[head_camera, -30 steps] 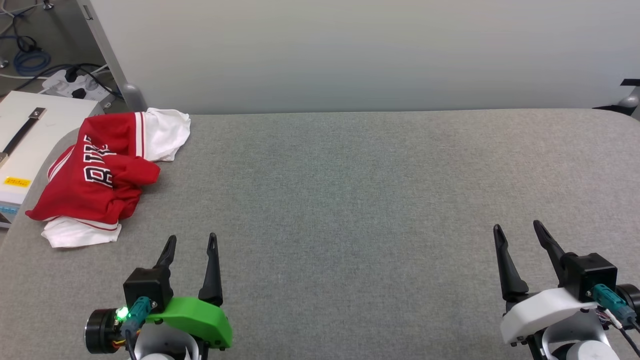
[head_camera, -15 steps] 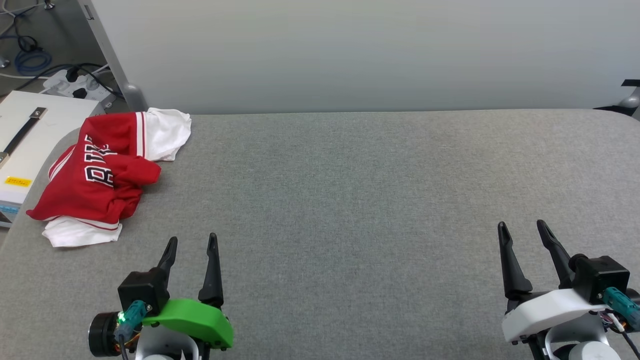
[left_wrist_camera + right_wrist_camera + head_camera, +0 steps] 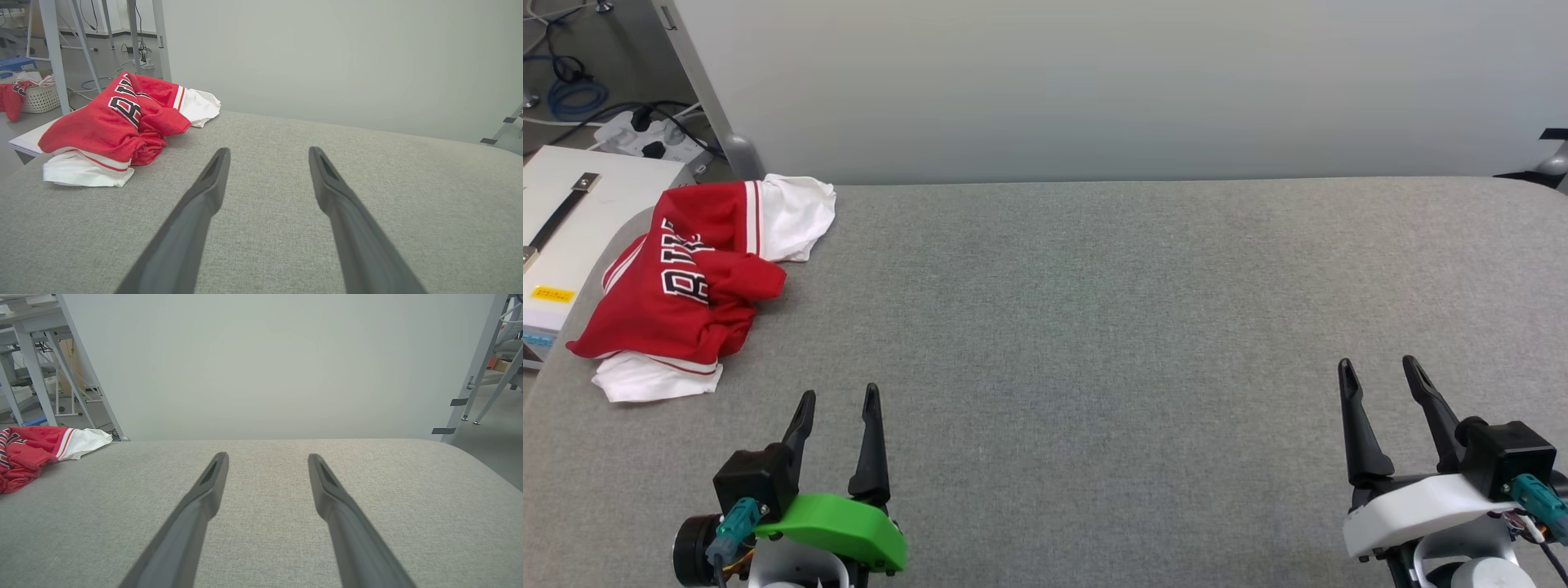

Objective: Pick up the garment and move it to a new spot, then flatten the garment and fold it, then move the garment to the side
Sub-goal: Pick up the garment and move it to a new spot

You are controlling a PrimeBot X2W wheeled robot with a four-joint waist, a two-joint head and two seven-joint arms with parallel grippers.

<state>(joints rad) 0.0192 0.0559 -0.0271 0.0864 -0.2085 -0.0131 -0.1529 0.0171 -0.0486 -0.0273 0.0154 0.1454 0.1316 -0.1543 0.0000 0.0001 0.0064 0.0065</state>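
Grey fabric table point(image 3: 1094, 327) meets a pale wall panel point(image 3: 1094, 82).

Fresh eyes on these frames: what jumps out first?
A crumpled red and white shirt lies heaped at the far left corner of the grey table, part of its black lettering showing. At the near edge, the left gripper and the right gripper both stand open and empty, apart from the shirt.
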